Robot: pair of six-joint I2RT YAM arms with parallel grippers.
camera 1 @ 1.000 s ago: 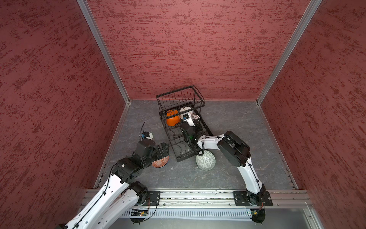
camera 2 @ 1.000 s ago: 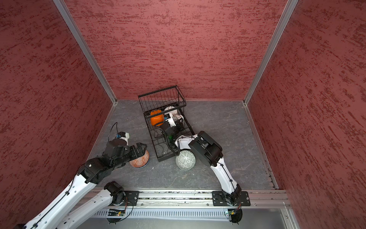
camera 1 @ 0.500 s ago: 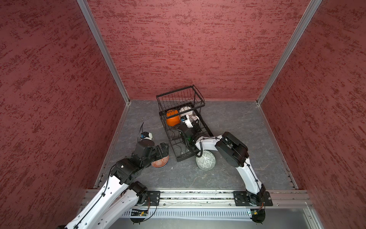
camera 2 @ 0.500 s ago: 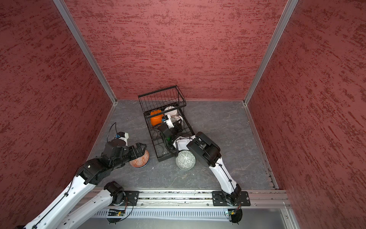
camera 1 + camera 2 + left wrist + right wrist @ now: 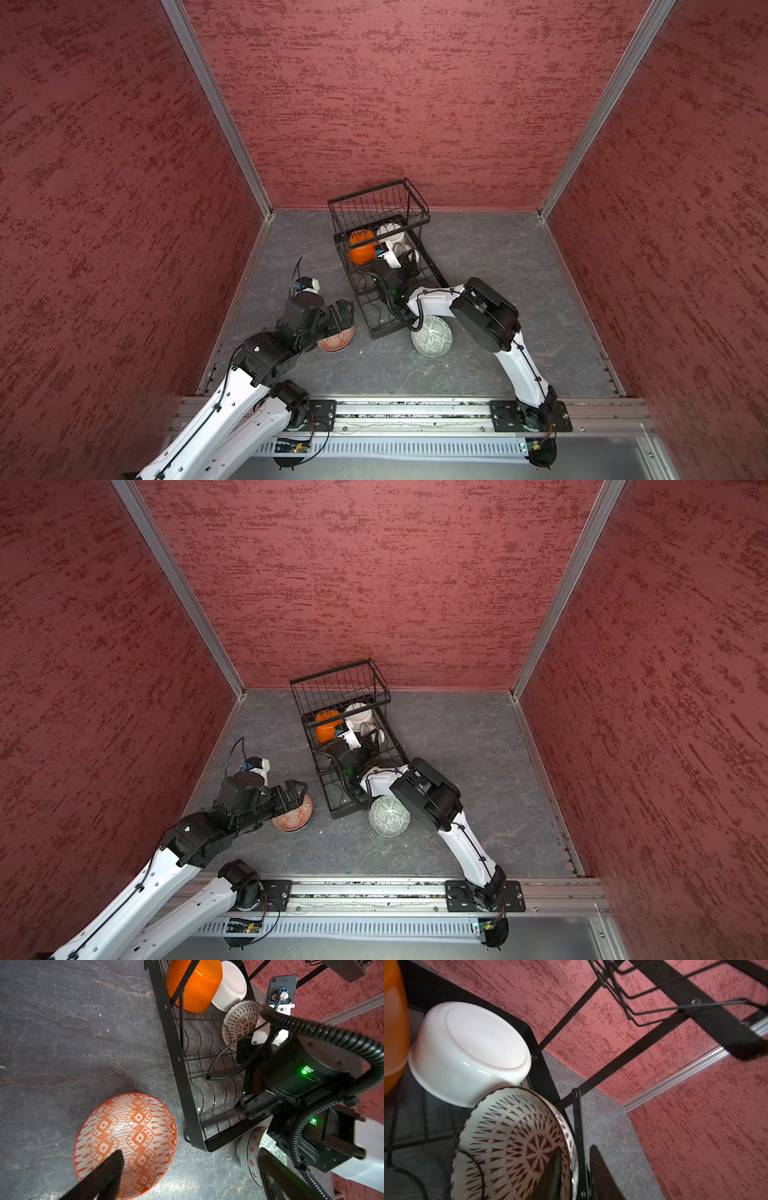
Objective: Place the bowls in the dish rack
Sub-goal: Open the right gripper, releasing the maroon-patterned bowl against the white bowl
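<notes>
My right pincer [image 5: 575,1148], a moment ago pinched shut on the rim of the dark-patterned bowl [image 5: 512,1138], now stands slightly parted astride it, so that bowl rests on edge in the dish rack [image 5: 176,1053], seemingly delivered, while my left pincer [image 5: 191,1152] hangs spread over the orange-patterned bowl [image 5: 128,1134].

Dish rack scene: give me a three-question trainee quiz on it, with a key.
1. True or false: the left gripper hangs open above the orange-patterned bowl.
2. The plain orange bowl is: A. inside the dish rack; B. outside it; C. held in a gripper.
3. Which bowl's rim lies between the fingers of the right gripper?

Key: 1 true; 2 A; 3 the brown-patterned bowl.
</notes>
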